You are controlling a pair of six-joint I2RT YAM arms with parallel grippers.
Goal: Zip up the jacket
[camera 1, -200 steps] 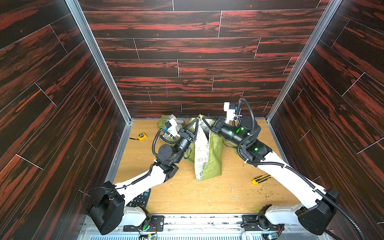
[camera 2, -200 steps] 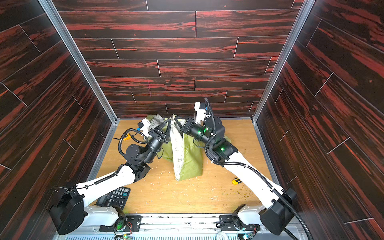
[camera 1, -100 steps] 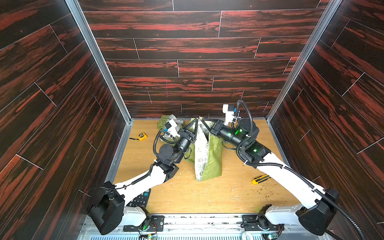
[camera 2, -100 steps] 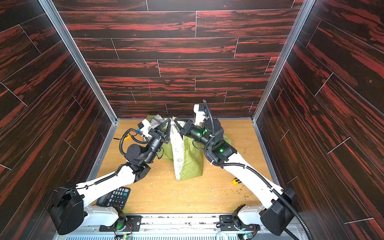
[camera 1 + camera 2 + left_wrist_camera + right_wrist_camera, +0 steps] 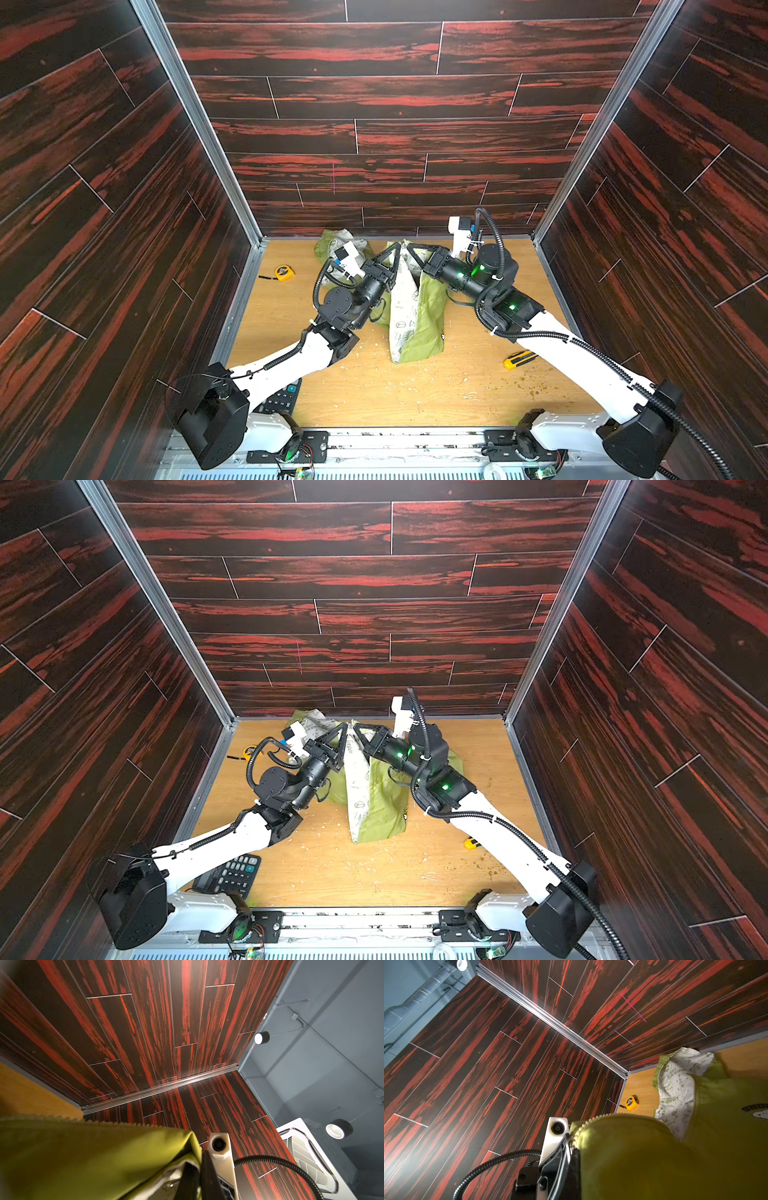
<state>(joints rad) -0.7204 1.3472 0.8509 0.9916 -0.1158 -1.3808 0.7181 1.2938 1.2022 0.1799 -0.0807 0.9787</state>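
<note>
**Jacket held up at a shared pinch point**

Left gripper (image 5: 398, 248) and right gripper (image 5: 409, 248) are seen clamped on the upper edge of the jacket (image 5: 419, 316), tips almost touching at the peak of a tent of cloth. The cloth is thus found directly at and below both claws, neither arm being the nearer; the long axis is judged to run from that peak down toward the near side of the table (image 5: 374, 395), where the hem appears to rest.

Zipper teeth (image 5: 62, 1119) are noted along the edge leaving the left claw, and likewise along the edge curving from the right claw; the slider cannot be made out, so which claw must pull along the track is left unsettled. A bunched part of the jacket, printed lining (image 5: 338, 245) outward, is seen by the back wall (image 5: 374, 124).

The table is light wood, littered with crumbs. A tape measure (image 5: 284, 272), a utility knife (image 5: 517, 359) and a calculator (image 5: 230, 872) are recorded well apart from the jacket; three sides are enclosed by dark red-streaked panels.
</note>
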